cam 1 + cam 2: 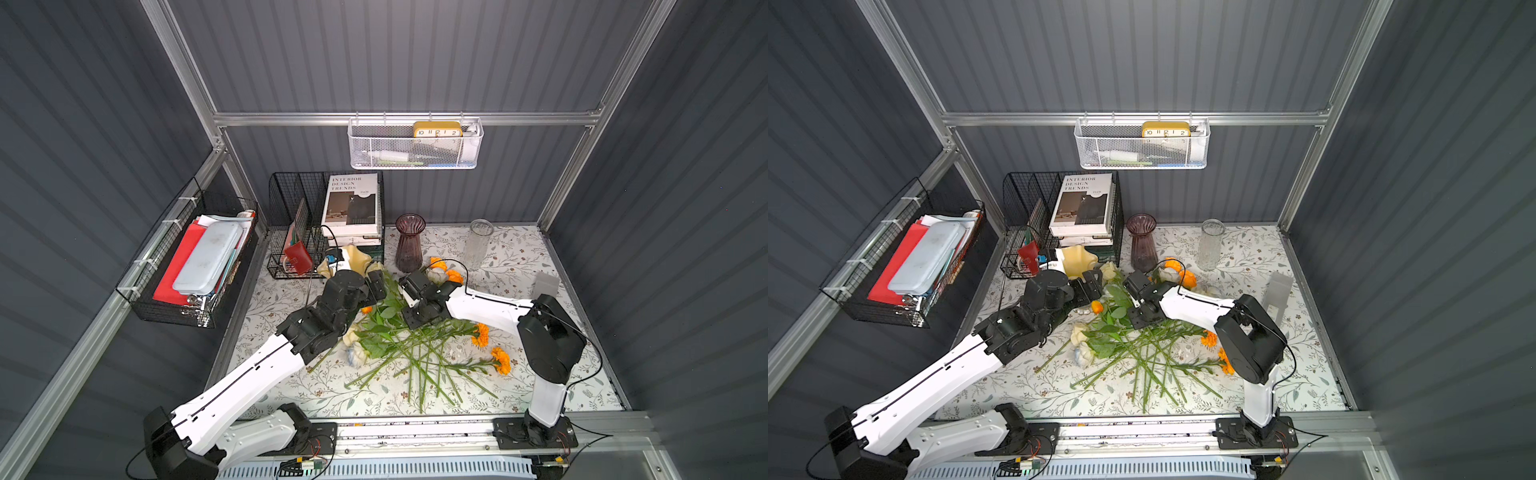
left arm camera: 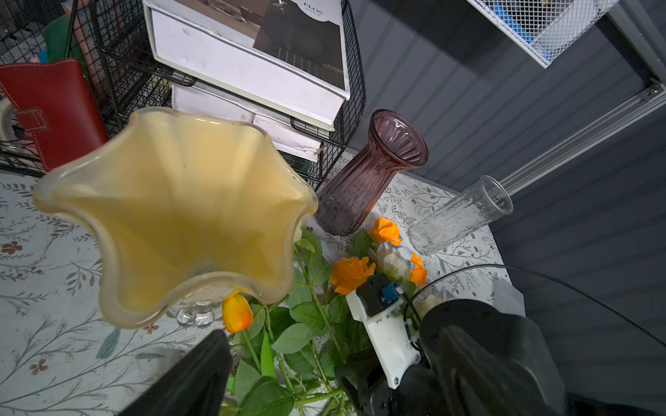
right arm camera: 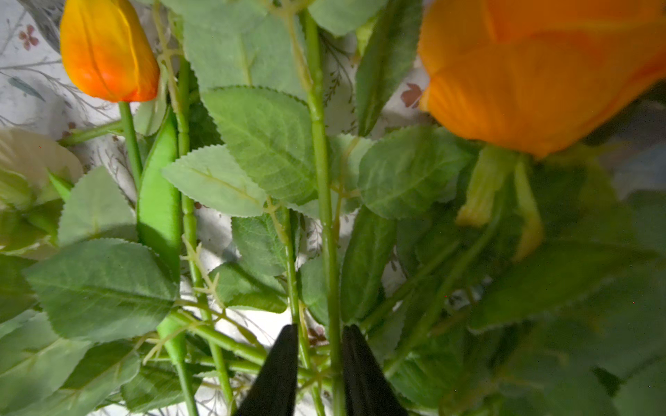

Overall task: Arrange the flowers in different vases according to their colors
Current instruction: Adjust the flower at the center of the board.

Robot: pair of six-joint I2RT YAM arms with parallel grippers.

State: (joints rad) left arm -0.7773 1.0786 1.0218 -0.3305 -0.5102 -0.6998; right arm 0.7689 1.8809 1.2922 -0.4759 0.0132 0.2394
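A pile of flowers (image 1: 407, 345) lies mid-table with stems crossed: orange marigolds (image 1: 482, 334) on the right, cream roses (image 1: 353, 336) on the left. My right gripper (image 3: 317, 331) points down into the pile and is closing on thin green stems (image 3: 326, 252), beside an orange rose (image 3: 533, 72) and an orange bud (image 3: 108, 50). My left gripper (image 2: 335, 335) is open and holds nothing, just in front of the creamy-yellow vase (image 2: 173, 216). The purple vase (image 1: 409, 245) and the clear vase (image 1: 478, 243) stand upright at the back; no flowers show in any vase.
A black wire rack (image 1: 291, 199) with books and a red wallet (image 1: 298, 257) stands at the back left, close behind the yellow vase. A frosted box (image 1: 546, 284) sits at the right edge. Wire baskets hang on the back wall (image 1: 415, 145) and the left wall (image 1: 191, 266).
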